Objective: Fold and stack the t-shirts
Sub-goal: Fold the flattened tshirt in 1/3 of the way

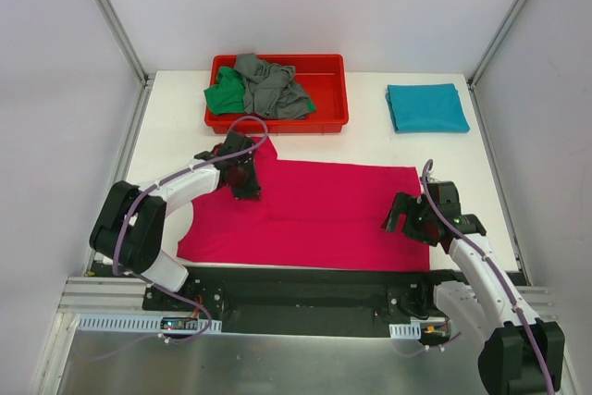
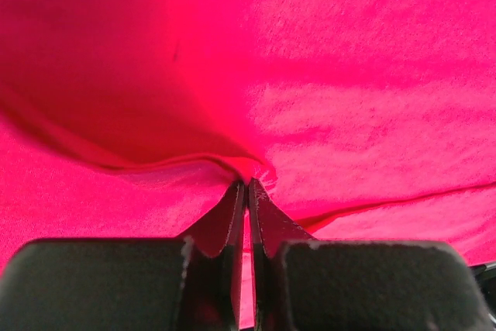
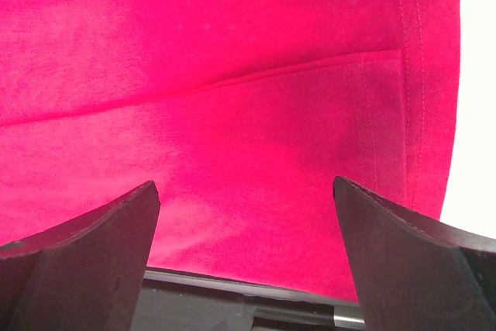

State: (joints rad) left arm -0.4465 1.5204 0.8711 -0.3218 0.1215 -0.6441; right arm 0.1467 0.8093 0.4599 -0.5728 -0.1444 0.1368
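The magenta-pink t-shirt [image 1: 314, 215] lies spread across the near half of the table, with a fold line running along it. My left gripper [image 1: 244, 178] sits on its upper left part, shut on a pinch of the pink fabric [image 2: 249, 170], which puckers up at the fingertips. My right gripper [image 1: 407, 217] hovers open over the shirt's right hem [image 3: 411, 114], nothing between its fingers. A teal t-shirt [image 1: 426, 107] lies folded at the back right. A green t-shirt [image 1: 225, 96] and a grey t-shirt [image 1: 271, 86] are crumpled in the red tray.
The red tray [image 1: 333, 121] stands at the back centre of the white table. A black rail [image 3: 256, 292] runs along the table's near edge just below the pink shirt's hem. Metal frame posts stand at the back corners.
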